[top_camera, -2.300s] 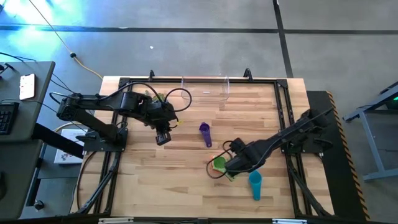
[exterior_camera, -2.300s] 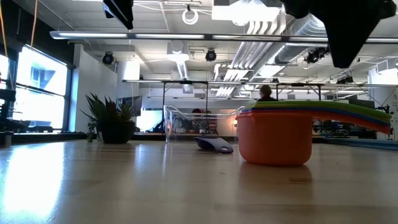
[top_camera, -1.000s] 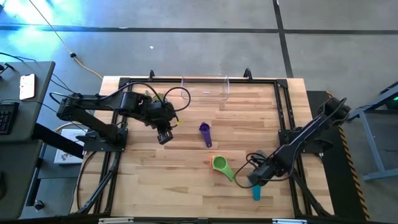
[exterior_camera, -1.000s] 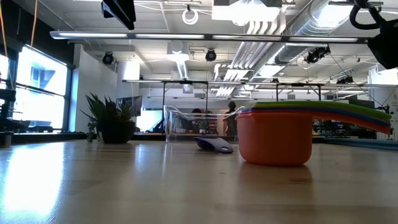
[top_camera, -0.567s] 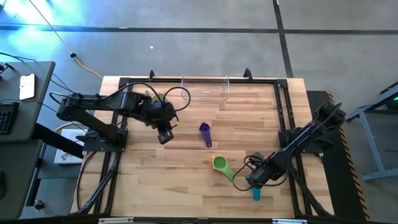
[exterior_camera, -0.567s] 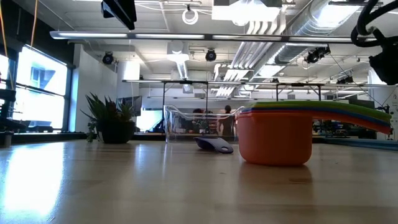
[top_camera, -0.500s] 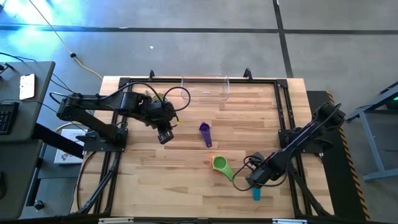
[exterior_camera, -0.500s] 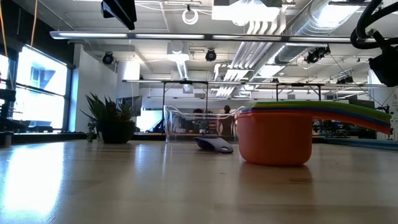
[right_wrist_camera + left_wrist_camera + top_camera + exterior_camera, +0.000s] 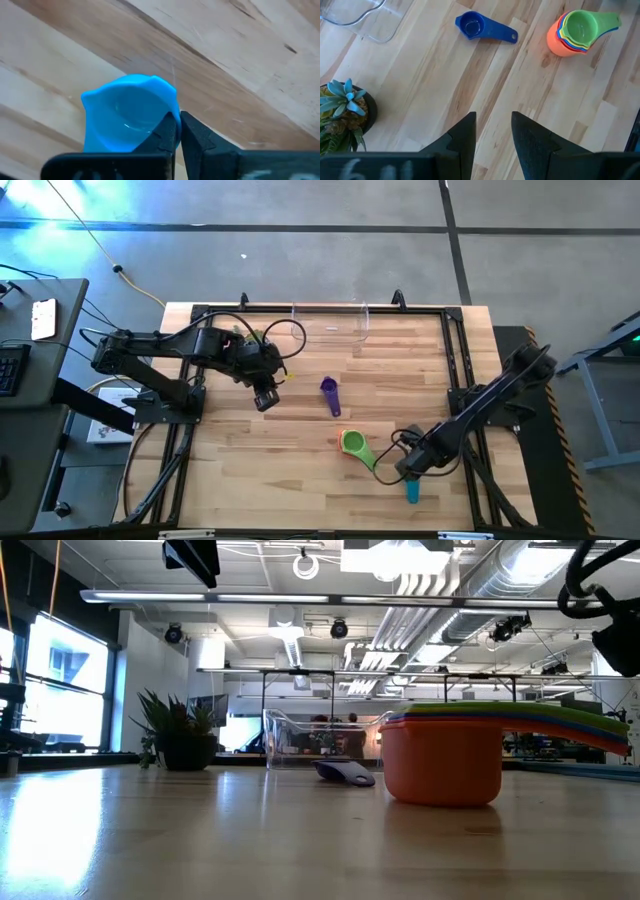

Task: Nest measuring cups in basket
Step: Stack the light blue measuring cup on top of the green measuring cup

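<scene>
Down at the table's near right, the right gripper (image 9: pixel 408 471) has its fingers nearly together, pinching the rim of the teal cup (image 9: pixel 131 119), which lies just right of the nested stack (image 9: pixel 353 444); its handle (image 9: pixel 411 493) points nearward.

high: straight down, far, whole surface (image 9: pixel 250 460) | low: surface-level, facing room | wrists: close, looking down past each gripper | shared: nested cups (image 9: pixel 352 444)

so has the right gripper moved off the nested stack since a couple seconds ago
Yes. The right gripper has left the nested stack, which stayed put, and gone toward the table's near right, where it is now at the teal cup, fingers nearly shut at its rim.
</scene>
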You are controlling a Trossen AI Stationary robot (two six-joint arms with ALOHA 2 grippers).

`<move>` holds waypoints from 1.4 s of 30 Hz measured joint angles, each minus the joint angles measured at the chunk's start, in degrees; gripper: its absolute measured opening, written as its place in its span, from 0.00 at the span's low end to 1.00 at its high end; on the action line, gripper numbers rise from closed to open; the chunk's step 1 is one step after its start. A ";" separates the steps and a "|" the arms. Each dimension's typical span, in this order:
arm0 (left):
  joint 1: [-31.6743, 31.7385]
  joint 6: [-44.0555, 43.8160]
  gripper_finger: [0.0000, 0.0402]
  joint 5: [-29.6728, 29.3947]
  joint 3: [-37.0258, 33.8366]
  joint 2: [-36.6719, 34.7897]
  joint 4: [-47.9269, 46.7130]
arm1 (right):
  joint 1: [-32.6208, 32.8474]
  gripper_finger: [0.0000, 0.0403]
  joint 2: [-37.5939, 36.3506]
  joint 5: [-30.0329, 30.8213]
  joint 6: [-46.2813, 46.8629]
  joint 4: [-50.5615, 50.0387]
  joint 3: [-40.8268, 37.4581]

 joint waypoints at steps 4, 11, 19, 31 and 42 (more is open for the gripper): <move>-0.02 -1.05 0.28 0.02 -0.02 0.00 0.00 | -1.66 0.01 -1.68 0.73 -2.37 -2.98 1.60; 0.00 -1.49 0.28 0.02 0.00 0.00 -0.01 | -7.53 0.00 -3.92 1.57 -12.59 -8.49 6.32; -0.01 -2.45 0.28 0.02 -0.01 0.00 0.13 | -17.37 0.00 -3.97 2.08 -30.50 -11.11 12.94; 0.00 -2.93 0.28 -0.09 -0.02 0.00 0.18 | -30.89 0.00 -3.97 2.29 -54.44 -8.35 19.64; -0.01 -2.99 0.28 -0.15 0.00 0.00 0.22 | -36.04 0.00 -0.89 0.15 -66.32 -4.81 28.24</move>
